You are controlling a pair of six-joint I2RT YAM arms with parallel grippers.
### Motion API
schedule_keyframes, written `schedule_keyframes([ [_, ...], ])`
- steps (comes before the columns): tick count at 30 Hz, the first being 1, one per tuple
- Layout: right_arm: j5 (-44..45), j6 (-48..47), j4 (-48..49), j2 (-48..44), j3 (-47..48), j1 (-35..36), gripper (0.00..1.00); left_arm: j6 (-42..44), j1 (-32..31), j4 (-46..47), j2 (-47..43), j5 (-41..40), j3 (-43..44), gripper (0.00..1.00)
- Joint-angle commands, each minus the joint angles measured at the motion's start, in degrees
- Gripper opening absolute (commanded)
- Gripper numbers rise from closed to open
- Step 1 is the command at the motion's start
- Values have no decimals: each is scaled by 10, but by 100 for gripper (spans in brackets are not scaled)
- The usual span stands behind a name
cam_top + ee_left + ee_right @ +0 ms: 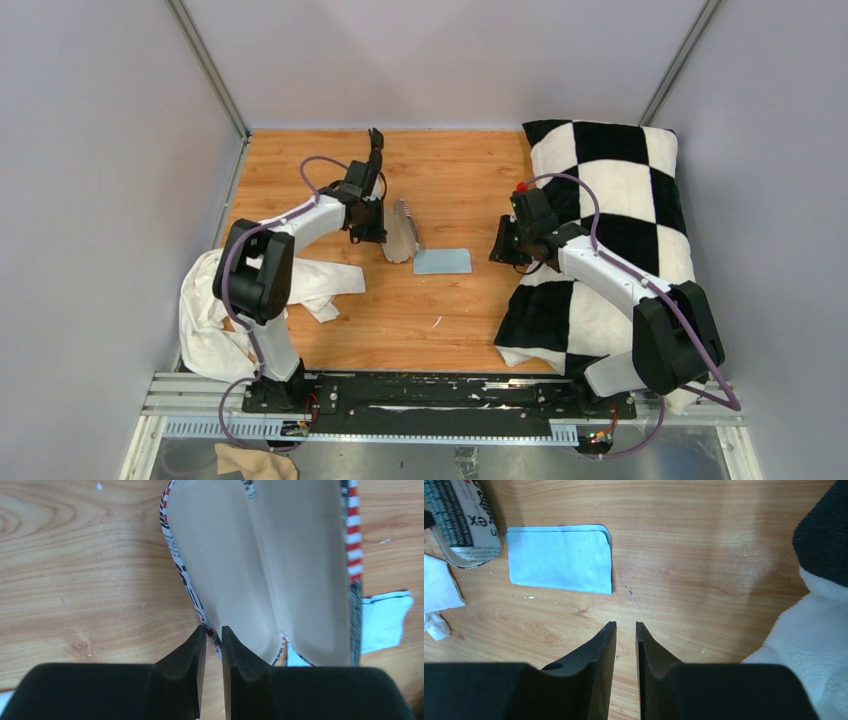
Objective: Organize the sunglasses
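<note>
The tan-grey case [402, 232] stands open on its edge on the wooden table, and its pale inside [260, 565] fills the left wrist view. My left gripper [213, 630] has its jaws closed to a narrow slit on the case's striped rim, at the near left edge. A slim black folded thing that looks like the sunglasses [376, 150] lies behind the left arm. My right gripper [626, 625] hovers over bare wood right of the light-blue cloth [559, 560], its jaws a little apart with nothing between them.
A black-and-white checked pillow [610, 200] covers the table's right side, close to the right gripper. A crumpled white cloth [215, 310] lies at the left by the left arm's base. The blue cloth [442, 262] sits just right of the case.
</note>
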Motion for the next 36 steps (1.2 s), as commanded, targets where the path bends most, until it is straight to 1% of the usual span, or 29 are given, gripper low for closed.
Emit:
schedule_keyframes([
  [1,-3,-11,-1,-3,-9,-12,26,-20,3,28,24,4,-28,18],
  [9,-4,-11,-2,-4,-12,-15,26,-71,3,90,33,21,-58,17],
  [13,-7,-10,0,-1,-12,-15,26,-136,3,155,48,52,-57,16],
  [17,-9,-9,1,-5,-13,-15,25,-209,3,210,88,66,-33,15],
  [22,1,-10,-7,-23,-20,-15,25,-251,3,217,119,40,2,15],
  [24,3,-10,-10,-27,-24,-16,26,-269,4,218,121,22,5,15],
  [28,1,-9,-10,-28,-27,-18,26,-318,6,237,127,21,1,17],
  [30,-2,-8,-10,-25,-24,-18,26,-339,-2,247,125,18,-7,19],
  [31,-3,-8,-10,-23,-23,-18,26,-346,-11,249,121,10,-10,21],
  [33,-4,-8,-9,-21,-20,-18,26,-346,-28,242,115,1,-10,24],
  [36,-2,-8,-9,-22,-18,-18,26,-352,-46,242,99,-6,-22,25],
])
